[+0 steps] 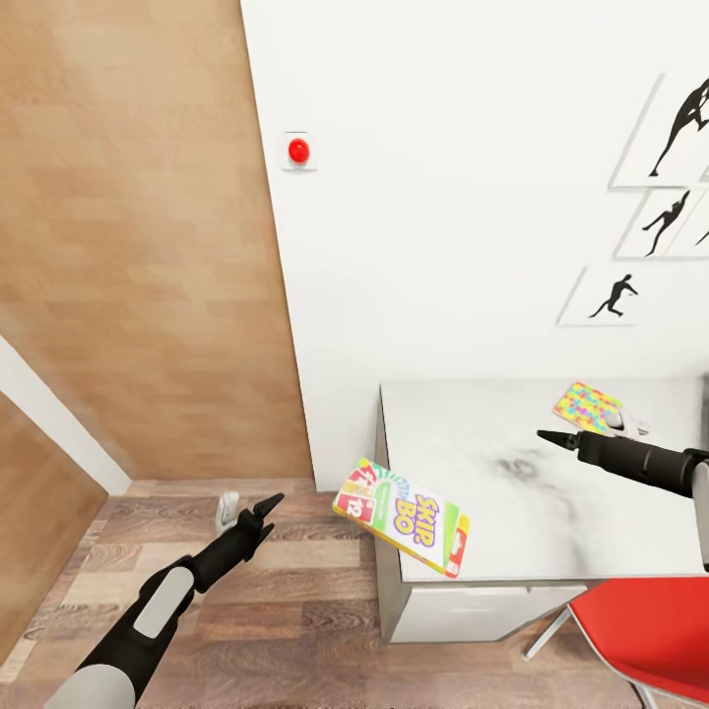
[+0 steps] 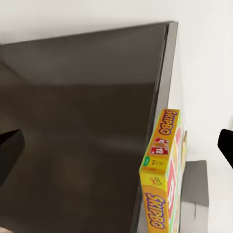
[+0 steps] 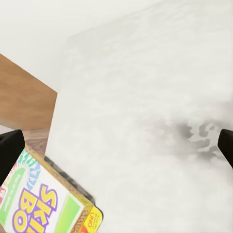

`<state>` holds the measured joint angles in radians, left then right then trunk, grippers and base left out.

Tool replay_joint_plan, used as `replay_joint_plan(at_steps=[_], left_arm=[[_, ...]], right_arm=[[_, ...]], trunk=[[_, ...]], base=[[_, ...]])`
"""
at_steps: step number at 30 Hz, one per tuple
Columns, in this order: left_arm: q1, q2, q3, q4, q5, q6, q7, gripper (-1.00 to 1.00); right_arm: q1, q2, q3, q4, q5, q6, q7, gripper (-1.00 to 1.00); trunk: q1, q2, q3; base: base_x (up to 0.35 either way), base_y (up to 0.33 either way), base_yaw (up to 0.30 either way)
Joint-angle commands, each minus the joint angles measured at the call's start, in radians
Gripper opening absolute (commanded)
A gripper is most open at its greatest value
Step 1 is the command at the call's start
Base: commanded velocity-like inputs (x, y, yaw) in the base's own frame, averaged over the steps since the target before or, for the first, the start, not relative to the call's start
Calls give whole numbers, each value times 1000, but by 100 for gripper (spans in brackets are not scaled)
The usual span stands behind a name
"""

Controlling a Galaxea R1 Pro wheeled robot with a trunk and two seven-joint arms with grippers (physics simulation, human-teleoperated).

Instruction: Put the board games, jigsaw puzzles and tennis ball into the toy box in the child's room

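grey table (image 1: 551,512) edge, skip-bo box (image 1: 402,515) overhanging (between both tools, untouched)

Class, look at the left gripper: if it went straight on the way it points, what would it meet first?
Probably the table's side, ahead of the left gripper; depth is unclear.

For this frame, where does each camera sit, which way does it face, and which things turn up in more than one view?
Head view: on the robot's head, facing forward and down at the table, the Skip-Bo box overhanging its corner, a jigsaw puzzle; left tool and right tool with their arms show.
Left wrist view: on the left arm, facing the table's side and the box's edge; dark fingertips show.
Right wrist view: on the right arm, facing the tabletop and box; fingertips show.
Shared: box and table, in all three views.
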<state>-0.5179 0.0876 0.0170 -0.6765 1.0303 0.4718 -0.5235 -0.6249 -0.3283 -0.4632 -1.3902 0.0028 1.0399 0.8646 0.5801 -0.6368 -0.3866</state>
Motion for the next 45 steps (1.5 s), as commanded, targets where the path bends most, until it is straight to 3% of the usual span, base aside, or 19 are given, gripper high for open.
replay_joint_plan(at_steps=[1,24,35,45], left_arm=[[-1,0,2,0,7,8,-1,100],[-5,0,1,0,7,9,-20,100],[-18,2,0,-5,3,10,-69,100],[-29,1,1,-11,-51,10,-109,100]], right_arm=[[-1,0,-2,-1,0,7,4,100],[-1,0,-6,-3,0,7,5,100],[0,0,-6,-22,0,7,5,100],[16,1,-27,-63,0,7,5,100]], trunk=[[0,-1,-3],[0,-1,-40],[0,-1,-58],[0,-1,-68]], base=[[0,0,0],[0,0,0],[0,0,0],[0,0,0]])
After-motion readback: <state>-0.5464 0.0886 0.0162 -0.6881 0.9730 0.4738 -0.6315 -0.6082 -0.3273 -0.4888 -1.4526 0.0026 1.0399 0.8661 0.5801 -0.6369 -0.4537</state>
